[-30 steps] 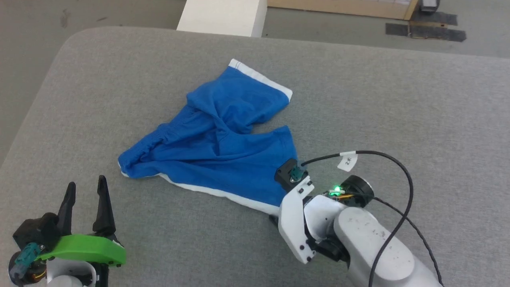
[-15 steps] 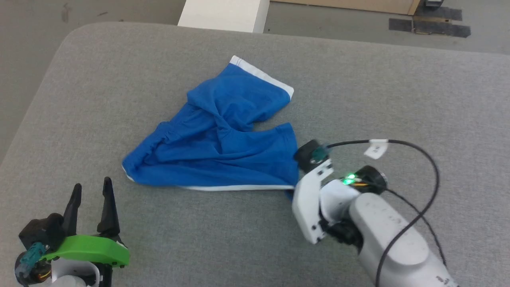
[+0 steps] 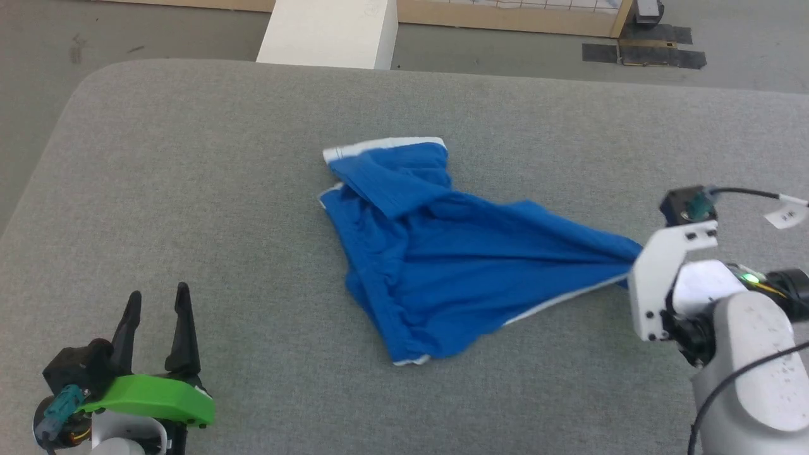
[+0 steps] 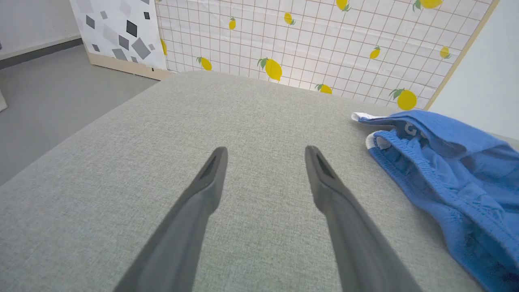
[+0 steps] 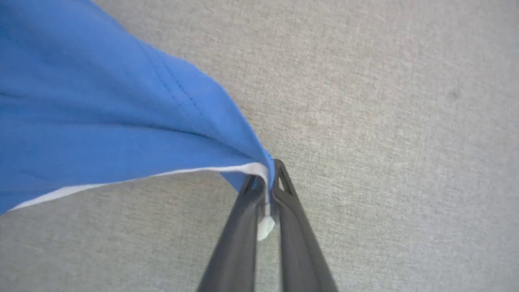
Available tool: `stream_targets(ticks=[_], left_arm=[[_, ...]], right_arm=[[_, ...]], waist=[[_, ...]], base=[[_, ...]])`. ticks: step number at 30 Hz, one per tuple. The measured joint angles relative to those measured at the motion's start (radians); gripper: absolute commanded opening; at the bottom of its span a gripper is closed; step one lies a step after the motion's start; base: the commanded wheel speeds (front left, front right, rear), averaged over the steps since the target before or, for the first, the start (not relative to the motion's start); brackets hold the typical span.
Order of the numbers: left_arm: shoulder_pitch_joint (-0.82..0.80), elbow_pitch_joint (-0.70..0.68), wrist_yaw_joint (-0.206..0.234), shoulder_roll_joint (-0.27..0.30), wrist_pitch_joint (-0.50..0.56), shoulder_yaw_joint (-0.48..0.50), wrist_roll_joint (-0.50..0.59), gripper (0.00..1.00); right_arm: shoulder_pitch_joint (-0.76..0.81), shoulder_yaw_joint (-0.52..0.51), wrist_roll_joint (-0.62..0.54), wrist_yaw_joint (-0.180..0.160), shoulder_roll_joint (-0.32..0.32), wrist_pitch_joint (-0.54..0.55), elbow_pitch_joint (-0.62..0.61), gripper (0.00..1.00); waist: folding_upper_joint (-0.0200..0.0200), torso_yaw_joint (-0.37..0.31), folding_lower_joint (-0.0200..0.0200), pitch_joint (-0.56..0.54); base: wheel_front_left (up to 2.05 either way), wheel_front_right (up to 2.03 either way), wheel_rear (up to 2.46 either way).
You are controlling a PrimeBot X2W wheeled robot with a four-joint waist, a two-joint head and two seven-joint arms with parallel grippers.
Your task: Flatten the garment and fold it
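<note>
The right gripper (image 5: pixel 265 175) pinches what seems 1 hem corner of the garment (image 3: pixel 442 265), so pull low and slowly toward the table's (image 3: pixel 189 158) right edge.

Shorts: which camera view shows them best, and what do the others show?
Head view: the shorts lie whole in it, with a clear outline. The left wrist view catches one bunched side at its edge; the right wrist view shows a corner pinched in the right claw.
</note>
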Motion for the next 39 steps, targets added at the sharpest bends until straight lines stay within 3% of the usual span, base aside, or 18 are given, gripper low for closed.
stream_targets(ticks=[1,2,3,9,14,18,23,26,31,35,39], left_arm=[[0.000,0.002,-0.001,0.002,0.000,-0.004,0.000,1.00],[0.000,0.004,-0.001,0.004,0.000,-0.008,0.000,1.00],[0.000,0.005,-0.001,0.006,0.000,-0.012,0.000,1.00],[0.000,0.009,-0.001,0.013,0.000,-0.045,0.000,1.00],[0.010,0.007,-0.001,0.010,0.000,-0.077,0.000,1.00],[0.022,0.006,-0.001,0.007,0.000,-0.103,0.000,1.00],[0.039,-0.013,-0.001,-0.017,0.016,-0.131,-0.015,1.00],[0.035,-0.061,-0.001,-0.026,0.098,-0.220,-0.034,1.00],[0.029,-0.146,-0.005,0.008,0.357,-0.484,-0.110,1.00],[0.029,-0.118,0.006,0.025,0.518,-0.526,-0.130,1.00],[0.004,-0.075,0.020,0.039,0.591,-0.535,-0.129,1.00]], right_arm=[[0.011,-0.019,-0.006,0.000,0.001,0.002,-0.004,0.00],[0.020,-0.030,-0.010,0.000,0.001,-0.006,-0.008,0.62],[0.029,-0.042,-0.011,0.000,0.002,-0.020,-0.017,1.00],[0.078,-0.127,0.128,0.000,0.003,-0.191,-0.122,1.00],[0.233,-0.178,0.256,0.000,0.003,-0.340,-0.229,1.00],[0.384,-0.182,0.358,0.000,0.003,-0.431,-0.239,1.00],[0.461,-0.169,0.431,0.000,0.004,-0.518,-0.207,1.00],[0.465,-0.160,0.441,0.000,0.004,-0.535,-0.193,1.00],[0.461,-0.157,0.437,0.000,0.004,-0.537,-0.191,1.00],[0.443,-0.151,0.431,0.000,0.004,-0.538,-0.187,1.00],[0.437,-0.143,0.432,0.000,0.004,-0.544,-0.178,1.00]], waist=[[0.0000,-0.002,0.0000,-0.001],[0.0001,-0.003,0.0000,-0.003],[0.0000,-0.005,0.0000,-0.005],[0.0000,-0.012,0.0000,-0.037],[0.0000,-0.014,0.0000,-0.076],[0.0000,-0.018,0.0000,-0.104],[0.0000,-0.037,0.0000,-0.124],[0.0000,-0.052,0.0000,-0.132],[0.0000,-0.074,0.0000,-0.133],[0.0000,-0.086,0.0000,-0.115],[0.0000,-0.098,0.0001,-0.093]], base=[[0.00,0.00,0.00],[0.00,0.00,0.00],[0.00,0.00,0.00],[0.00,0.00,0.00],[0.00,0.00,0.00],[0.00,0.00,0.00],[0.00,0.00,0.00],[0.00,0.00,0.00],[0.00,0.00,0.00],[0.00,0.00,0.00],[0.00,0.00,0.00]])
